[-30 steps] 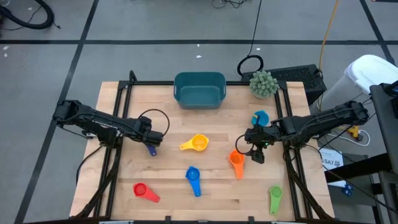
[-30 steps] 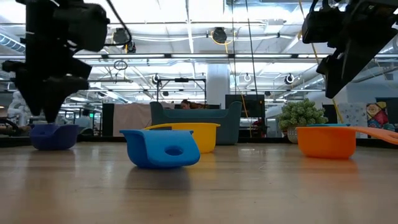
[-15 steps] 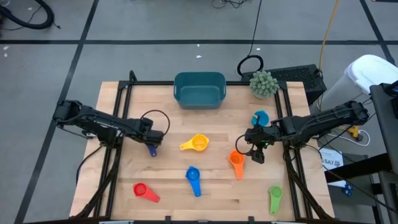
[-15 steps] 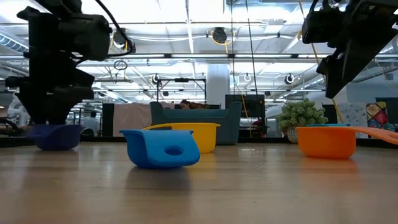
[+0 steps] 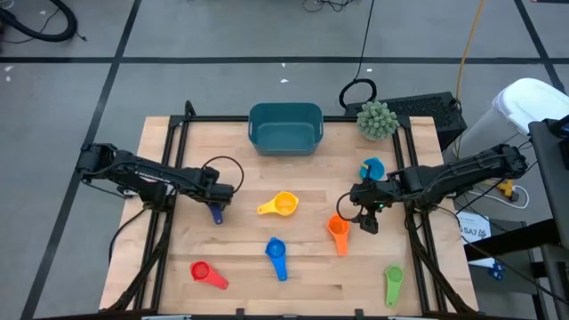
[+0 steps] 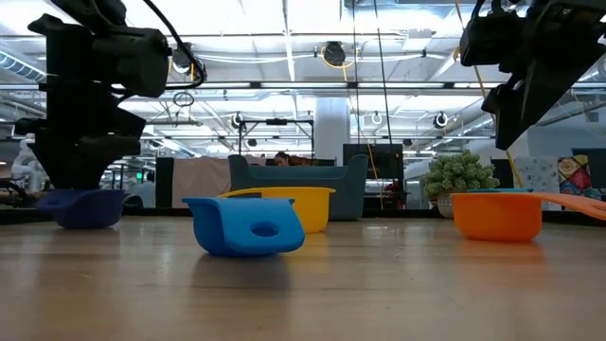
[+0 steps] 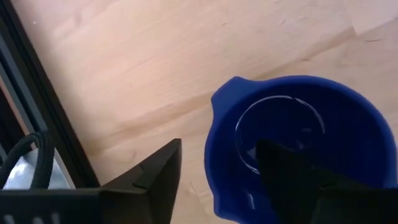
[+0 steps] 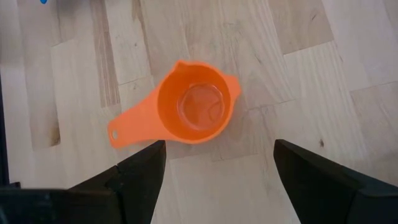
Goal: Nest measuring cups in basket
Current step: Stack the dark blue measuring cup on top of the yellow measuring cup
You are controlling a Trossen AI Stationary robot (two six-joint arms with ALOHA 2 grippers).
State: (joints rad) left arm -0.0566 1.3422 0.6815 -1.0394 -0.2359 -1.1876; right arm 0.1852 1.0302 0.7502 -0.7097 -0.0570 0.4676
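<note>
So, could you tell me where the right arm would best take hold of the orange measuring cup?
Probably by the bowl wall, from straight above. The orange measuring cup stands upright and mouth-up on the table, directly under the open right end effector. One finger inside the rim and one outside should hold it. Its flat handle sticks out at rim height, which seems harder to pinch.

Spiky green plant ball (image 5: 377,119) at table's (image 5: 240,240) far-right corner.

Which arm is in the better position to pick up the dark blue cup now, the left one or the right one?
The left. Its gripper is open and straddles the wall of the dark blue cup, one finger inside the bowl. The right gripper is open above the orange cup, across the table.
</note>
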